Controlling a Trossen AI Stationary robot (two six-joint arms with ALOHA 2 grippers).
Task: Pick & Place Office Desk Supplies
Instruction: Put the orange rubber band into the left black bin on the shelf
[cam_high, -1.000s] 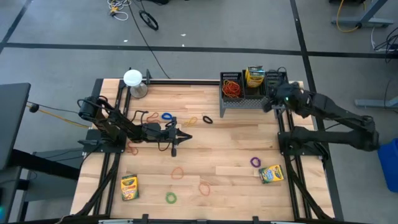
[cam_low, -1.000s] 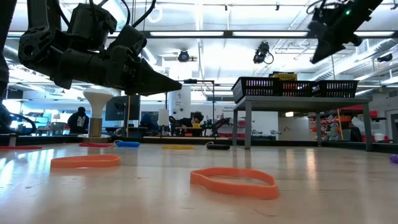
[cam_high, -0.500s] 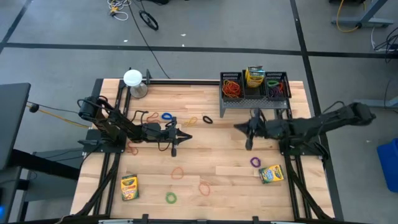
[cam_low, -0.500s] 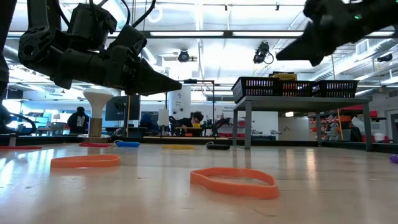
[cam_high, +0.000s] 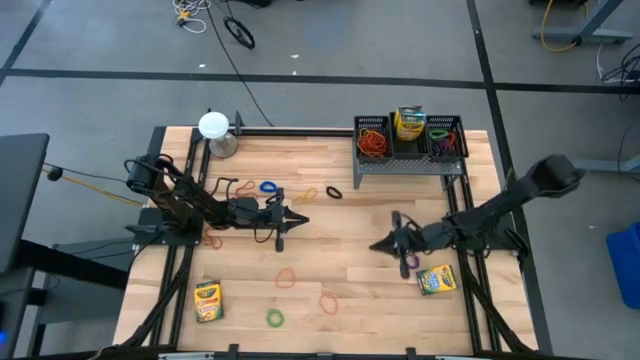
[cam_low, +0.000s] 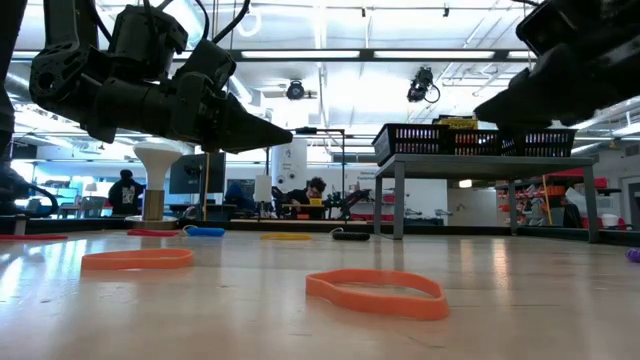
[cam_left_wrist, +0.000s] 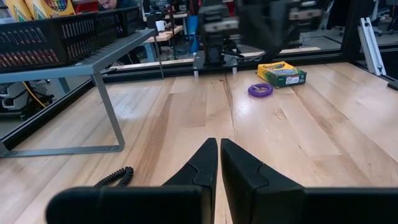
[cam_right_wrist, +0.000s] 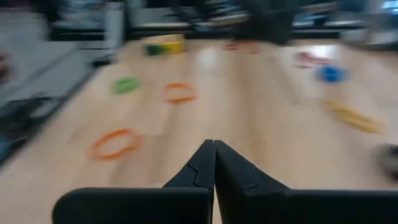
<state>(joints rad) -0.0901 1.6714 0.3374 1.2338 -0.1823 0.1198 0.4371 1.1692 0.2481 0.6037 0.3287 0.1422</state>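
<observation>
Loose rubber bands lie flat on the wooden table: two orange ones (cam_high: 285, 278) (cam_high: 329, 299), a green one (cam_high: 275, 318), a blue one (cam_high: 268, 187) and a purple one (cam_high: 409, 261). One crayon box (cam_high: 436, 280) lies flat at the near right and another (cam_high: 207, 300) at the near left. My left gripper (cam_high: 302, 222) hovers shut over the table's left middle, holding nothing. My right gripper (cam_high: 375, 246) is shut and holds nothing; it hangs above the table just left of the purple band, pointing toward the table's left. In its wrist view, my right gripper (cam_right_wrist: 213, 155) points toward the orange bands (cam_right_wrist: 115, 143).
A black wire-mesh rack (cam_high: 408, 150) stands on legs at the far right edge, holding orange bands (cam_high: 372, 140) and a crayon box (cam_high: 410, 122). A white round-topped object (cam_high: 214, 128) stands at the far left. A black band (cam_high: 333, 191) and a yellow band (cam_high: 307, 194) lie near the rack.
My right gripper has swung from above the rack down and toward the table's near edge and middle. It has tipped from pointing steeply down to nearly level and has stayed shut. The bands and boxes have not moved.
</observation>
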